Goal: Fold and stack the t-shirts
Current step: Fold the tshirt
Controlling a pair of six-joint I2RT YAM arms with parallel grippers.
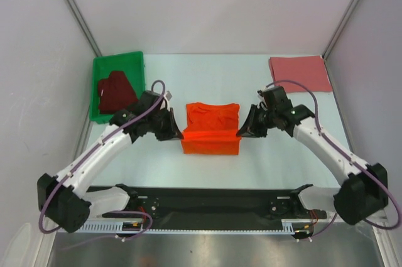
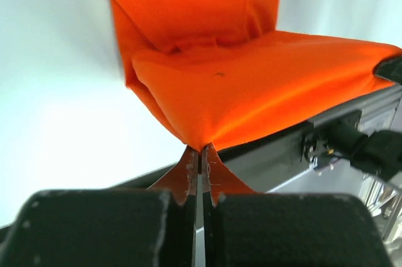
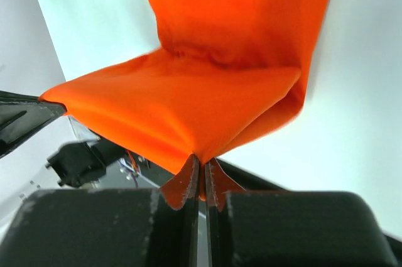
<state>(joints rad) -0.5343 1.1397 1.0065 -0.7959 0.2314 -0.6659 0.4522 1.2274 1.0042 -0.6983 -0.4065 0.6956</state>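
Meanwhile the maroon t-shirt lies in the green bin, left gripper and right gripper clamped on the orange t-shirt.

Your left gripper and right gripper meet the orange shirt at its two sides, maroon shirt in the bin, pink shirt far right.
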